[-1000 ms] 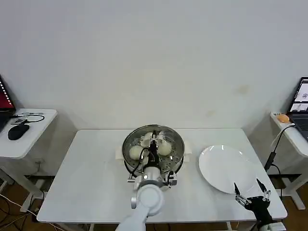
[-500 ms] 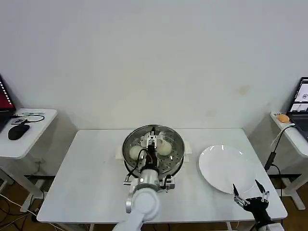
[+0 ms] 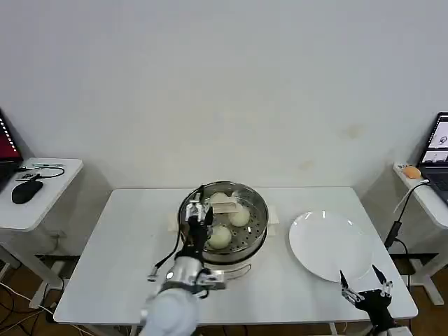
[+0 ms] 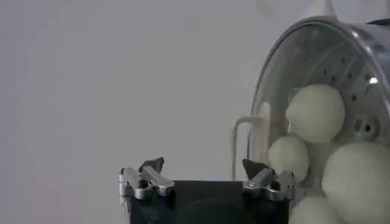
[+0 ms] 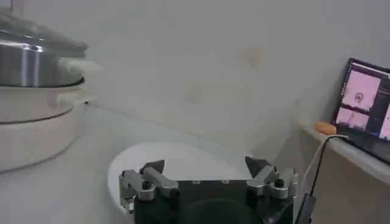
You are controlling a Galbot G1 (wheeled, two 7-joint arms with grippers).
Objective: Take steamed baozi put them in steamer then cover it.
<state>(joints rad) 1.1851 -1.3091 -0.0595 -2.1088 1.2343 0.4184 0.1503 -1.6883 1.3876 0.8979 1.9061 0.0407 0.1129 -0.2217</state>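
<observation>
The steamer [image 3: 241, 246] stands mid-table, a steel pot on a white base. The cover [image 3: 253, 204], a glass lid with a cream bar handle [image 3: 223, 205], lies on top of it. Through the glass I see four steamed baozi [image 3: 220, 237], round and cream-white. My left gripper [image 3: 199, 210] hovers open at the pot's left rim, holding nothing. In the left wrist view the left gripper [image 4: 203, 167] faces the wall, with the cover [image 4: 277, 61] and baozi [image 4: 315, 112] beside it. My right gripper [image 3: 364, 289] rests open near the table's front right corner; the right gripper [image 5: 206, 165] is empty.
A flat white plate [image 3: 329, 245] lies right of the steamer, just beyond the right gripper. The plate [image 5: 183, 159] and the steamer [image 5: 30, 91] also show in the right wrist view. Side desks hold a mouse [image 3: 26, 190] at left and a laptop [image 5: 365, 100] at right.
My left gripper has moved left off the pot's middle to its left rim. The cover stays on the steamer. The right arm has barely moved.
</observation>
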